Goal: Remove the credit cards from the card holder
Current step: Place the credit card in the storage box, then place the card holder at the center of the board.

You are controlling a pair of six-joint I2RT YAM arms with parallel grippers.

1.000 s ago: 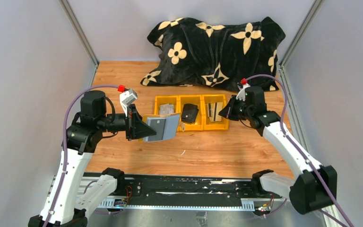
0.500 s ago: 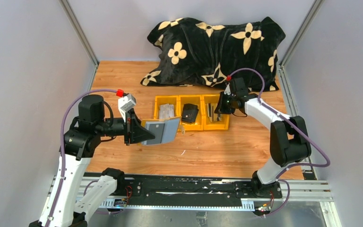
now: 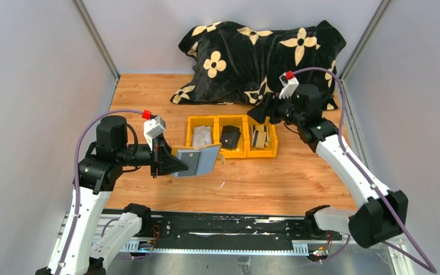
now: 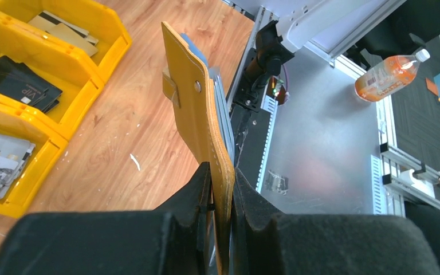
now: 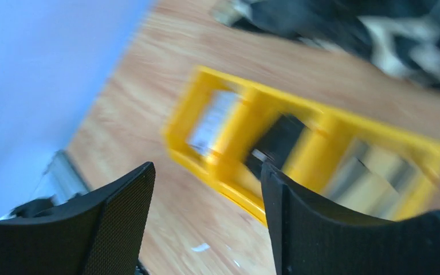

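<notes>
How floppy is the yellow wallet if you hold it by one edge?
Probably quite stiff: the wallet sticks straight out from the left pincer, which pinches only one edge. Likely light too, since that small pinch alone holds it up in the air.

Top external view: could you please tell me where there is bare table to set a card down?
Bare table runs between the yellow bin and the base rail, right of the held card holder; also the rear-left corner beside the blanket. The bin's compartments are crowded.
</notes>
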